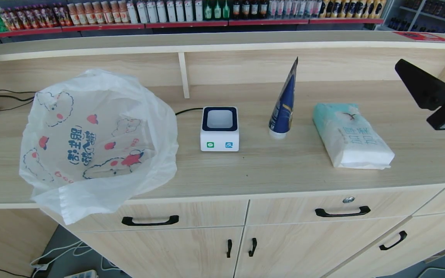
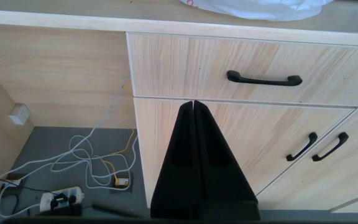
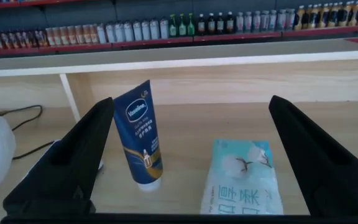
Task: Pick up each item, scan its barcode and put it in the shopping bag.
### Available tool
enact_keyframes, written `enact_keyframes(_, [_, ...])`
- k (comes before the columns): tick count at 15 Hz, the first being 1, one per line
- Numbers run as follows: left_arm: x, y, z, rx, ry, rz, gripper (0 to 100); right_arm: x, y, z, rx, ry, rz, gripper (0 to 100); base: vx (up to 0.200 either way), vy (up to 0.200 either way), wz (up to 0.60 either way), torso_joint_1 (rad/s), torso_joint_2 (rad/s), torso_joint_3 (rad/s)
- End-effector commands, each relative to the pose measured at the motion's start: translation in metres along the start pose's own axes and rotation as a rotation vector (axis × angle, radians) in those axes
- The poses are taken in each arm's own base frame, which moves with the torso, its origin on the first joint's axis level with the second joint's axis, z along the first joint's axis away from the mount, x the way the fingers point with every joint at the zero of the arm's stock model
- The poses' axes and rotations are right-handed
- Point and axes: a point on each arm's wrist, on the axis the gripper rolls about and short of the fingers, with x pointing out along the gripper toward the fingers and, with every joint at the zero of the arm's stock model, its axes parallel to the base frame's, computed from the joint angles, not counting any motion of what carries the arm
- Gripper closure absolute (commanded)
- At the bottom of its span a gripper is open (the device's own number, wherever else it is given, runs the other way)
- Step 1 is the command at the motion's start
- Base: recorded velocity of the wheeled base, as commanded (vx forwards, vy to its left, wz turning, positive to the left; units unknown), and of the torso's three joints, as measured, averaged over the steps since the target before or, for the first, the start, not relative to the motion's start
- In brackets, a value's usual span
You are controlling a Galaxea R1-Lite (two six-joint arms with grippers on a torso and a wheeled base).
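Right of the barcode scanner (image 1: 219, 128) sit the lotion tube (image 1: 284, 102) and tissue pack (image 1: 352, 135); right pincer (image 1: 425, 67), spread wide, faces them, probably to grasp; left pincer (image 2: 193, 109) pressed together, idle.

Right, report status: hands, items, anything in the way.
Left hand shut, low by the drawers. Right hand open, facing tube and tissue pack. Both on counter, neither in shopping bag. Nothing between.

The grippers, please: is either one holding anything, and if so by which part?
Nothing is held. The right gripper is open above the counter; the left gripper is shut on nothing, facing the drawers.
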Motion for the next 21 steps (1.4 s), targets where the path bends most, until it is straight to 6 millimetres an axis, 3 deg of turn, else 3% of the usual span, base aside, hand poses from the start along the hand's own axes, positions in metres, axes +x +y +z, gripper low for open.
enact_keyframes(1, [0.000, 0.000, 0.000, -0.001, 0.001, 0.000, 100, 0.035, 0.031, -0.037, -0.009, 0.049, 0.007, 0, 0.000, 0.000, 0.00, 0.000, 0.00, 0.000])
enact_keyframes(2, [0.000, 0.000, 0.000, 0.000, 0.001, 0.000, 100, 0.039, 0.036, -0.048, -0.021, 0.060, 0.004, 0, 0.000, 0.000, 0.00, 0.000, 0.00, 0.000])
enact_keyframes(7, [0.000, 0.000, 0.000, 0.000, 0.001, 0.000, 100, 0.030, 0.075, -0.064, 0.000, 0.138, 0.024, 0, 0.000, 0.000, 0.00, 0.000, 0.00, 0.000])
enact_keyframes(18, [0.000, 0.000, 0.000, -0.001, 0.001, 0.000, 100, 0.040, 0.093, -0.111, -0.042, 0.245, 0.028, 0, 0.000, 0.000, 0.00, 0.000, 0.00, 0.000])
enact_keyframes(21, [0.000, 0.000, 0.000, -0.001, 0.001, 0.000, 100, 0.058, 0.107, -0.127, -0.027, 0.223, 0.024, 0, 0.000, 0.000, 0.00, 0.000, 0.00, 0.000])
